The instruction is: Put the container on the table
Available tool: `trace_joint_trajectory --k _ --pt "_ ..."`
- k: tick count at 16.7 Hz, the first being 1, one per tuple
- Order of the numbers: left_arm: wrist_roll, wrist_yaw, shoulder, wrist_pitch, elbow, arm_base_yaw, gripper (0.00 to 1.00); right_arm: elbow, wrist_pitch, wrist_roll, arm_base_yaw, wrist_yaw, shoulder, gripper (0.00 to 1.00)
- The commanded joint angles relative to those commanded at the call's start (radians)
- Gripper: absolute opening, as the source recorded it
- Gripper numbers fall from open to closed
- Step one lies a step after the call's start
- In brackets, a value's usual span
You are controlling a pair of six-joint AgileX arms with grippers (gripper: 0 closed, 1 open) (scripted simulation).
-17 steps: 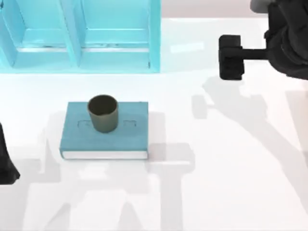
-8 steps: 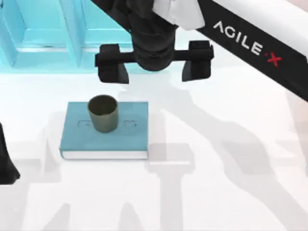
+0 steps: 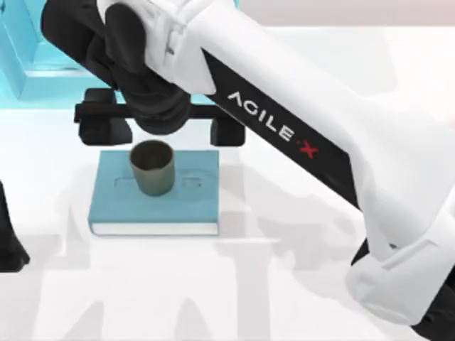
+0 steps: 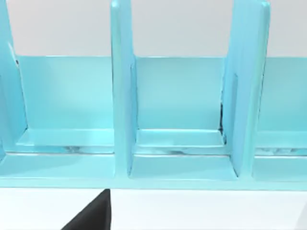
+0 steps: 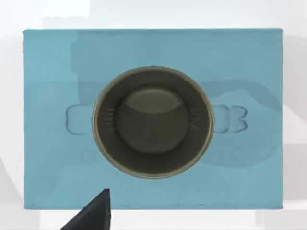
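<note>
From my overhead camera I see a glossy white counter (image 3: pixel 298 284) spread across the scene, crossed by soft grey shadows in long, angular shapes. Along its far edge on the left stands a light-blue shelf unit (image 4: pixel 172 120). From the left wrist camera I see its upright dividers splitting it into open compartments, each with a shallow floor, and a plain pale wall (image 4: pixel 182 24) above it.

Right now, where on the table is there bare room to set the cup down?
The table is bare in front of the book and to its right, under the right arm. It is crowded behind the book: the open right gripper hangs over the cup, with the shelf close behind. The left arm sits at the left edge.
</note>
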Motion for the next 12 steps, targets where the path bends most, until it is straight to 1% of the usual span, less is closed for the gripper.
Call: trace_joint_trajectory --k 8,10,12 --pt "0.000 0.000 0.000 0.000 0.000 0.000 1.00 0.020 -0.004 0.005 0.000 0.001 0.012 1.00" --pt "0.000 0.000 0.000 0.000 0.000 0.000 1.00 0.057 -0.010 0.000 -0.003 0.001 0.047 1.00" --pt "0.000 0.000 0.000 0.000 0.000 0.000 1.00 0.136 -0.021 -0.008 -0.010 0.001 0.119 1.00"
